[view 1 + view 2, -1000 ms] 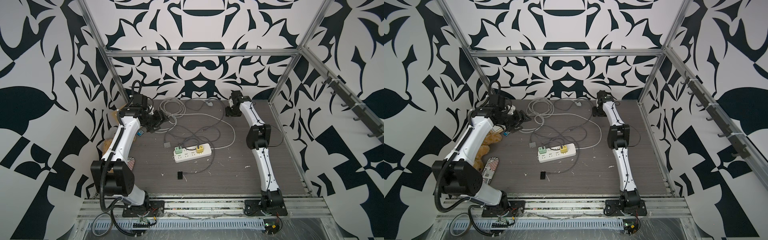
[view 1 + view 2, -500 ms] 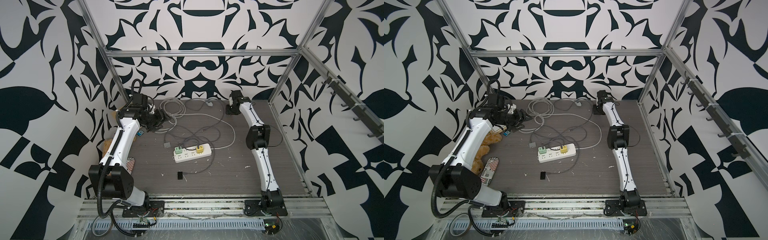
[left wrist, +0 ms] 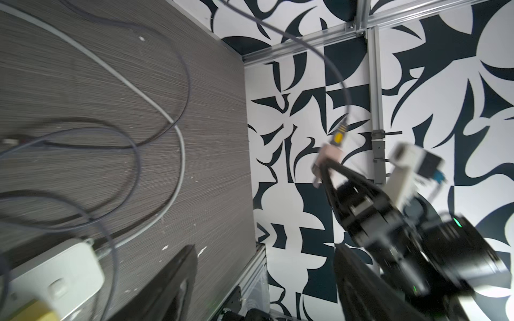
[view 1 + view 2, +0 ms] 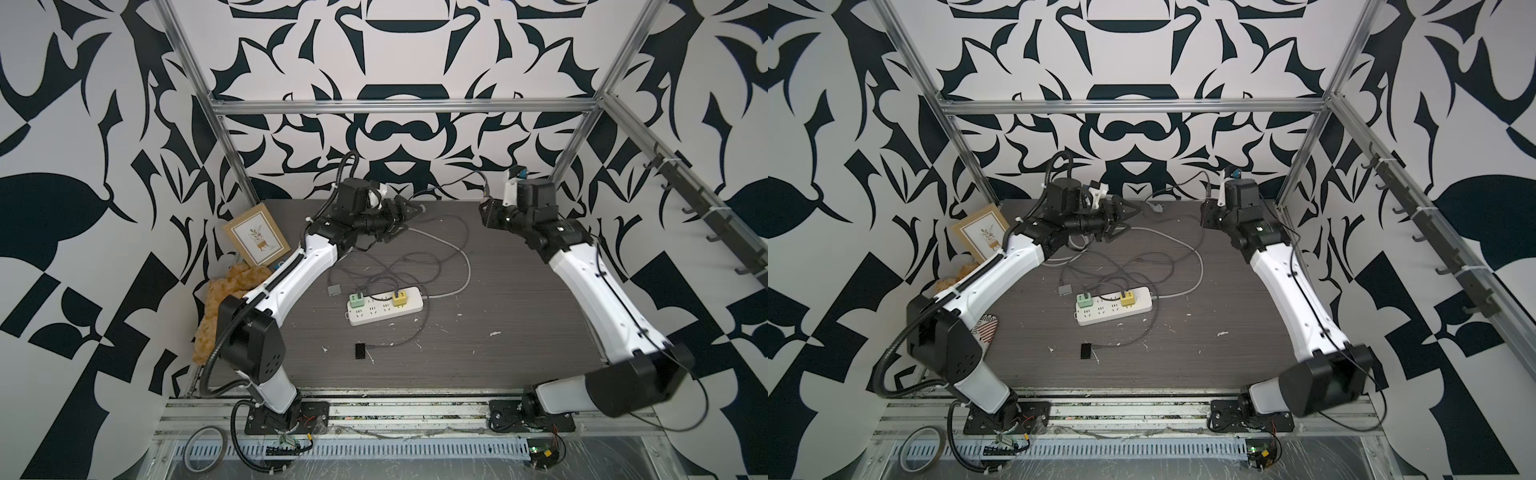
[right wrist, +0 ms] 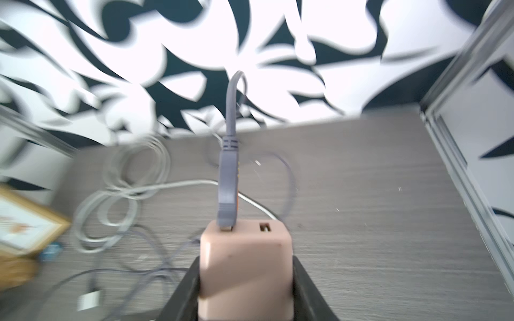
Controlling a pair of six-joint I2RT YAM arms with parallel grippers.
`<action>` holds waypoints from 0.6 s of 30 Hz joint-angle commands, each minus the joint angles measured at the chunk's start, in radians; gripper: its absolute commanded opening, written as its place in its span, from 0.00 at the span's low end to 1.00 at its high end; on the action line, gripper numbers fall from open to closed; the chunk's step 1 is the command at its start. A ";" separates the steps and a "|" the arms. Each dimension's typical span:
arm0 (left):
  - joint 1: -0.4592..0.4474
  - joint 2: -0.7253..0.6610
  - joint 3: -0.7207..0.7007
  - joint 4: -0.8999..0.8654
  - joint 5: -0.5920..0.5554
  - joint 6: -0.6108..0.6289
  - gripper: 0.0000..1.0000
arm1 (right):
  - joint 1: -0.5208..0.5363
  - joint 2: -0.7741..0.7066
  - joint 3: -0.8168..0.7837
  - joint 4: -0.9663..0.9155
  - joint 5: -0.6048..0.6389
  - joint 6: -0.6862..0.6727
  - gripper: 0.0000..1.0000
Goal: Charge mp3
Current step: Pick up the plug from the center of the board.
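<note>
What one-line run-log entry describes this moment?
left pincer: open | right pincer: shut on pink charger cube | grey cable: plugged into cube | mp3: beside picture frame

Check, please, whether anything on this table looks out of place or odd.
The pink charger cube is off the power strip, held in the air by the right gripper with a grey cable plugged in. Other cables lie tangled, and white scraps dot the table.
</note>
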 commanded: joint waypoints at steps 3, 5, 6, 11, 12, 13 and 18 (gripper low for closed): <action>-0.075 0.033 0.038 0.215 0.038 -0.110 0.80 | 0.052 -0.086 -0.128 0.060 0.020 0.049 0.00; -0.095 0.035 0.035 0.254 0.049 -0.121 0.80 | 0.067 -0.109 -0.148 0.074 0.006 0.048 0.00; -0.101 0.035 0.037 0.263 0.057 -0.122 0.80 | 0.077 -0.115 -0.157 0.082 0.001 0.047 0.00; -0.125 0.021 0.040 0.262 0.084 -0.107 0.78 | 0.144 -0.125 -0.177 0.113 0.011 0.019 0.00; -0.127 0.019 0.038 0.258 0.092 -0.102 0.78 | 0.150 -0.127 -0.184 0.124 0.006 0.017 0.00; -0.130 0.018 0.039 0.248 0.100 -0.094 0.77 | 0.154 -0.128 -0.190 0.135 0.001 0.016 0.00; -0.134 0.039 0.109 -0.001 0.112 0.015 0.73 | 0.166 -0.128 -0.200 0.165 -0.047 0.007 0.00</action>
